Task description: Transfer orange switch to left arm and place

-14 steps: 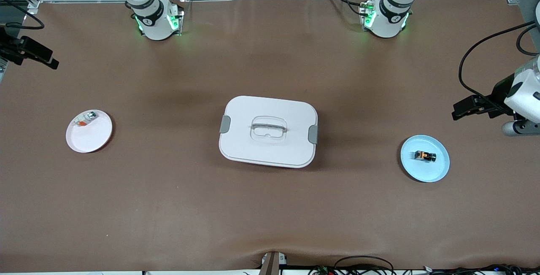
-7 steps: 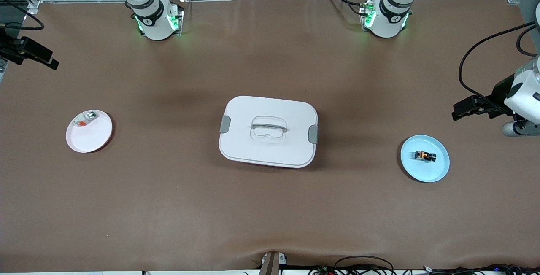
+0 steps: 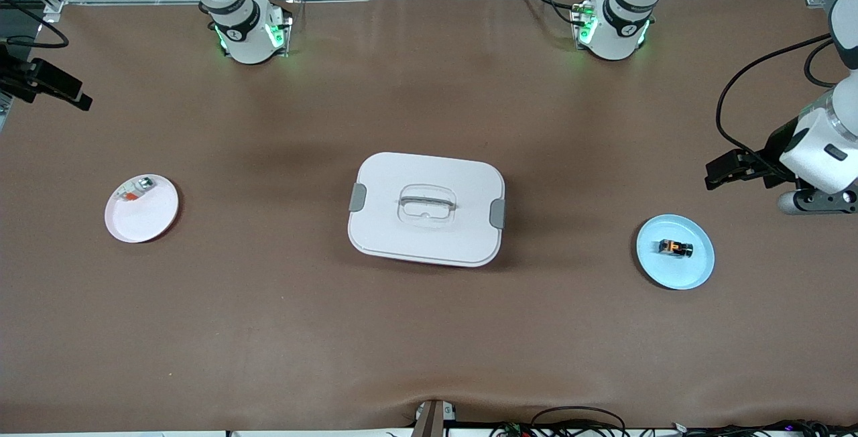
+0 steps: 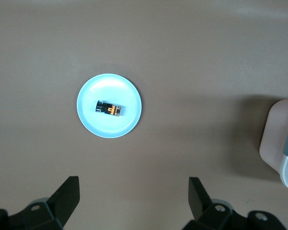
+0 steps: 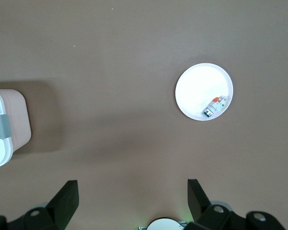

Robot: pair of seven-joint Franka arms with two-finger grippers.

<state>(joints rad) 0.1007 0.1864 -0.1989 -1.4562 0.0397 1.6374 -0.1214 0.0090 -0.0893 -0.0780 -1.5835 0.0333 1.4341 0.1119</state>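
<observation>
The tiny black battery-like piece with orange markings lies on a round pale-blue plate point(image 3: 697, 269) toward the left arm's end of the table, well apart from the large white plastic box point(image 3: 426, 208) with grey side clips at the table's middle. The left gripper point(image 4: 133, 207) hangs above bare brown table near that plate, fingers spread wide and empty. The right gripper point(image 5: 132, 206) is likewise wide open and empty, high over the table near a round pink plate point(image 3: 147, 219) holding the small silver-and-clear orange switch.

The orange switch point(image 3: 675, 247) lies on its side in the plate point(image 3: 694, 273) near the right gripper; the closed white box point(image 3: 426, 208) sits mid-table.
</observation>
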